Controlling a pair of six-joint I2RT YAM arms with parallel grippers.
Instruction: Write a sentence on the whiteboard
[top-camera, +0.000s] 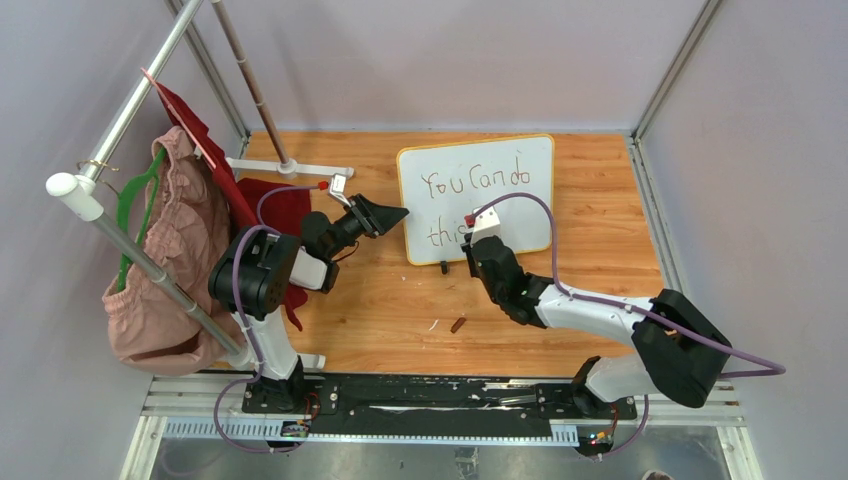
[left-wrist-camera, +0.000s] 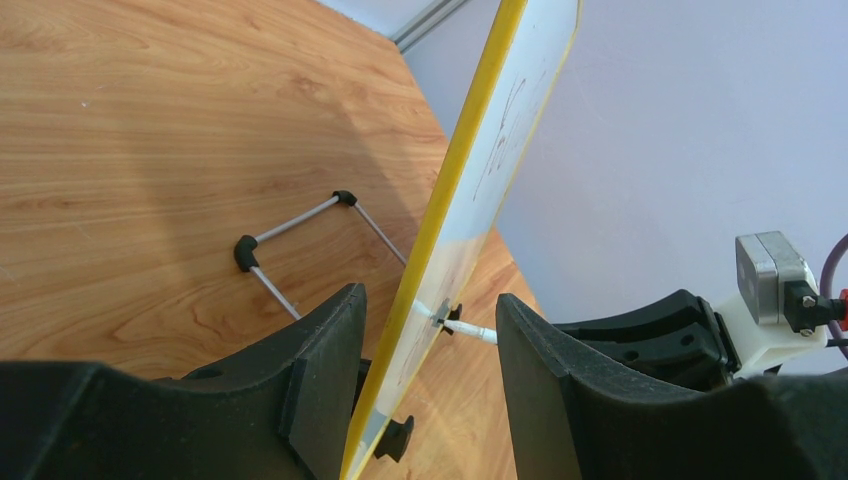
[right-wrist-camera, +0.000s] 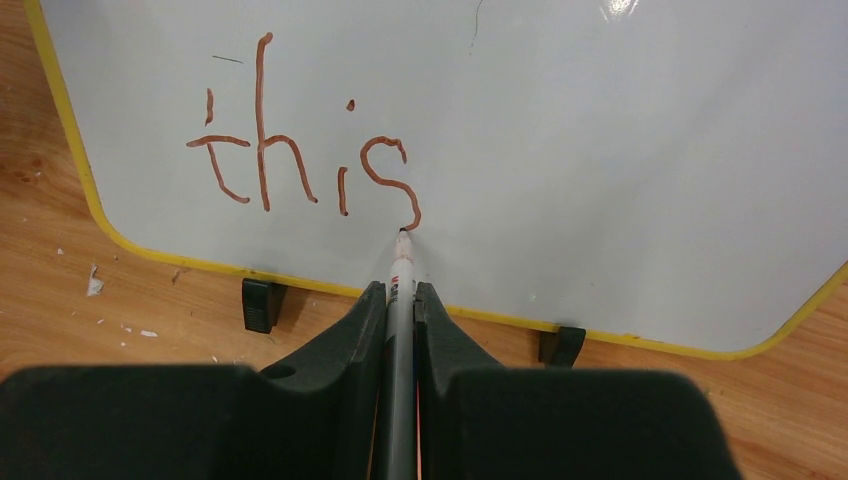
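1. A wooden table (top-camera: 600, 300) is seen from above, with two robot arms mounted at its near edge.
2. The whiteboard (top-camera: 520, 205) stands near the table's far edge, about midway along it. It has a yellow rim and is propped at a tilt with its white face toward the arms. Two small black clip feet sit under its lower rim.
3. A thin wire stand (left-wrist-camera: 300, 225) rests on the table behind the board.
4. The sentence (top-camera: 475, 185) is written in reddish-brown strokes. "You Can do" runs across the top of the board, and "this" sits below it toward the lower left corner.
5. The right gripper (right-wrist-camera: 400, 295) is clenched around a white marker (right-wrist-camera: 402, 270) that points at the board. The marker's dark tip touches the board at the bottom tail of the "s" in "this".
6. The left gripper (left-wrist-camera: 430, 305) is at the board's left edge. Its jaws are spread to either side of the rim, one behind the board and one in front. A gap shows on both sides at the fingertips.
7. A small reddish-brown piece (top-camera: 458, 324) lies on the table between the board and the near edge.
8. At the table's left edge, a pink garment (top-camera: 170, 260) hangs from a metal rack, with a red cloth (top-camera: 275, 205) beside it.
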